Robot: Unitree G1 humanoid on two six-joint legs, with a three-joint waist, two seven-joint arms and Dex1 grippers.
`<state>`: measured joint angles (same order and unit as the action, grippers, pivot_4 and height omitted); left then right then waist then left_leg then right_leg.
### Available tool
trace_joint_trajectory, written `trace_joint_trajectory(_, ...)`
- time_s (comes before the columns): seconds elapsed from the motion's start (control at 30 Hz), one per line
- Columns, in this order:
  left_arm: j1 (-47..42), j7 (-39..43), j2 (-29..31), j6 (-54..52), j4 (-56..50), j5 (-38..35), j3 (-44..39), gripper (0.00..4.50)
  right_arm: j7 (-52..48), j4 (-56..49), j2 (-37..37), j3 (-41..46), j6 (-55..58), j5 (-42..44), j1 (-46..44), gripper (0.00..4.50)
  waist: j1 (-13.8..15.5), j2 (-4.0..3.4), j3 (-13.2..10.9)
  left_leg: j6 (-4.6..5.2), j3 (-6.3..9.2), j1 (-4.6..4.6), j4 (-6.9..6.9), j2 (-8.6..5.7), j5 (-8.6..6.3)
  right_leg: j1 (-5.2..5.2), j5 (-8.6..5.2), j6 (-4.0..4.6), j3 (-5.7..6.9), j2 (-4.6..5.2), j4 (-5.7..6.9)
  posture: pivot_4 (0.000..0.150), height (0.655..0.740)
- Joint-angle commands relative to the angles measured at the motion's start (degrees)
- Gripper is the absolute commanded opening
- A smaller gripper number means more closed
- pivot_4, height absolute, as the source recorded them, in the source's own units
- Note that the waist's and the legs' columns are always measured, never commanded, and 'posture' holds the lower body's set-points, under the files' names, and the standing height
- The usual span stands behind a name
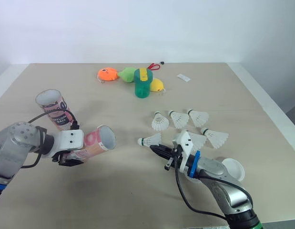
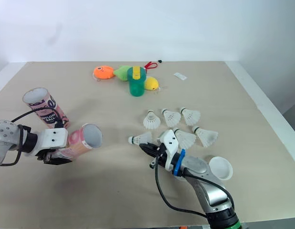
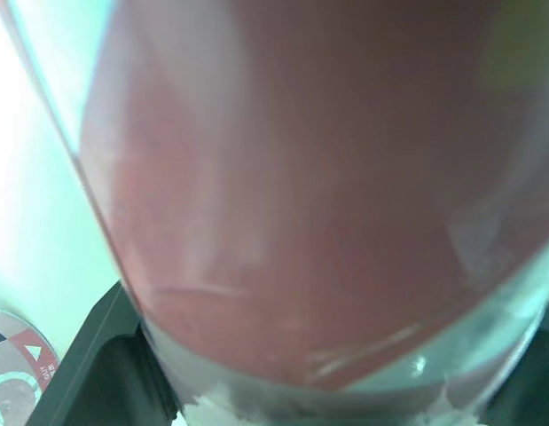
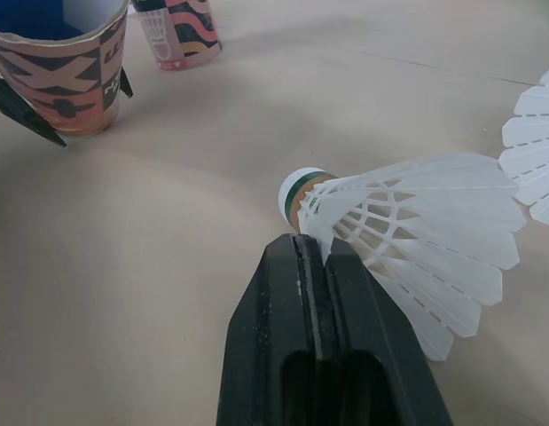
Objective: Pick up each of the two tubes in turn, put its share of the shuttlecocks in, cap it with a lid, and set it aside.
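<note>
My left jaws pinch the pink tube, tilted with its open mouth toward the shuttlecocks. My right jaws pinch the skirt of the nearest shuttlecock, their tips just beside the cork. As I judge it, the task has barely begun: all six shuttlecocks I can see lie on the worktop, the second tube stands uncapped behind my left arm, and a white lid waits beside my right arm.

We look down on a wide beige tabletop with a pale white rim, a plain white wall behind its far edge, soft even light, a sliver of grey floor on our right
</note>
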<state>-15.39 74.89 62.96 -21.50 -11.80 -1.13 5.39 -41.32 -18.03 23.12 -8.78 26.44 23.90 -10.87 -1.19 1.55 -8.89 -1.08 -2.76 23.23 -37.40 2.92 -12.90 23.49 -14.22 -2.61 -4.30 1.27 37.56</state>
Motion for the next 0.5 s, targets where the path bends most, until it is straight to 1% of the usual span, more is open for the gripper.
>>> trace_joint_trajectory(0.03, 0.0, 0.2, -1.1, -0.2, -0.3, -0.9, 1.7, 3.28, -4.5, -7.1, 2.2, 2.3, 3.3, 6.2, -9.7, 0.03, 0.0, -0.13, -0.1, 0.0, -0.03, 0.02, -0.01, 0.0, 0.0, 0.02, 0.03, 0.0, -0.01, 0.0, 0.0, 0.15, 0.74)
trace_joint_trajectory(0.13, -0.7, 0.3, -1.3, -0.2, 0.3, -0.6, 2.2, 3.28, -6.5, -7.5, 3.4, 0.7, 5.3, 7.5, -15.8, 0.03, 0.1, -0.07, 0.0, 0.04, 0.01, 0.0, -0.04, 0.02, 0.02, 0.01, 0.07, 0.0, 0.0, -0.04, 0.02, 0.15, 0.74)
trace_joint_trajectory(0.23, -1.3, 0.5, -1.6, -0.7, 0.5, -0.5, 2.5, 3.28, -8.7, -6.7, 3.2, -3.2, 5.3, 6.0, -20.8, 0.03, 0.1, -0.09, -0.1, 0.04, 0.18, 0.02, -0.01, 0.01, 0.02, -0.04, -0.03, 0.04, 0.08, -0.07, 0.03, 0.15, 0.74)
trace_joint_trajectory(0.4, -1.7, 0.2, -2.0, -1.7, 0.4, -0.8, 2.3, 3.28, -11.2, -3.3, 2.5, -9.6, 3.1, 1.3, -23.9, 0.03, 0.1, -0.09, -0.1, 0.04, 0.17, 0.06, -0.04, -0.01, 0.02, -0.02, -0.01, 0.03, 0.07, -0.05, 0.05, 0.15, 0.74)
trace_joint_trajectory(0.5, -1.7, 0.1, -2.1, -2.0, 0.2, -0.8, 2.2, 3.28, -11.9, -0.4, 1.3, -11.7, 1.2, -1.1, -25.1, 0.03, 0.1, -0.09, -0.1, 0.05, 0.16, 0.05, -0.1, -0.01, 0.03, -0.02, 0.04, 0.03, 0.07, -0.04, 0.06, 0.15, 0.74)
